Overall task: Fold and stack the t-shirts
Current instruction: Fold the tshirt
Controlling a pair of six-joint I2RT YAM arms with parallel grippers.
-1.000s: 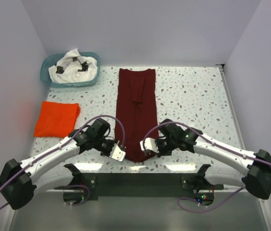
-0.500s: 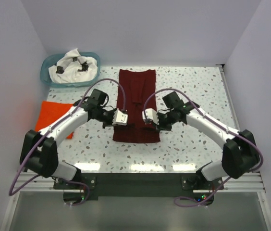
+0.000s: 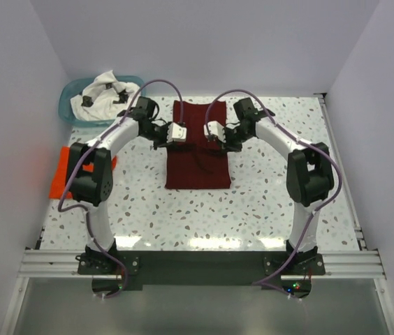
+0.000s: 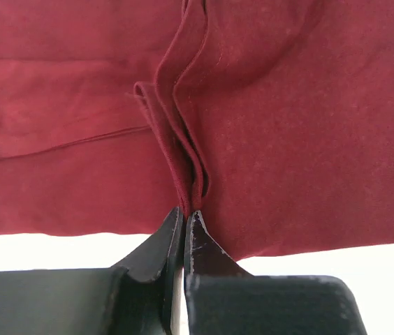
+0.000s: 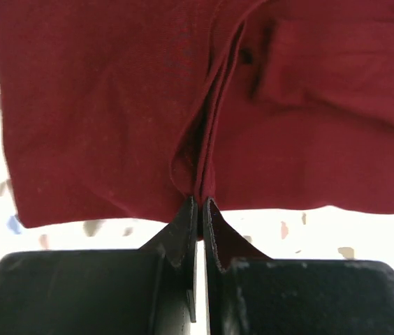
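Note:
The dark maroon t-shirt [image 3: 198,159] lies on the table's far middle, its near end folded up over its far part. My left gripper [image 3: 181,132] is shut on the folded edge's left side; in the left wrist view the cloth [image 4: 253,125] bunches into its fingertips [image 4: 184,213]. My right gripper [image 3: 209,131] is shut on the right side, with the cloth [image 5: 113,105] pinched at its tips [image 5: 199,201]. The orange-red t-shirt [image 3: 63,176] lies folded at the left, partly behind the left arm. The white t-shirt with black print [image 3: 106,93] sits crumpled in the basket.
The teal plastic basket [image 3: 67,114] stands at the far left corner. Both arms arch over the table from its near edge to the shirt. Walls close in on the left, far and right sides.
Both grippers have carried the maroon shirt's near edge away from me, folding it over the far part. The shirt now looks about two thirds as long.

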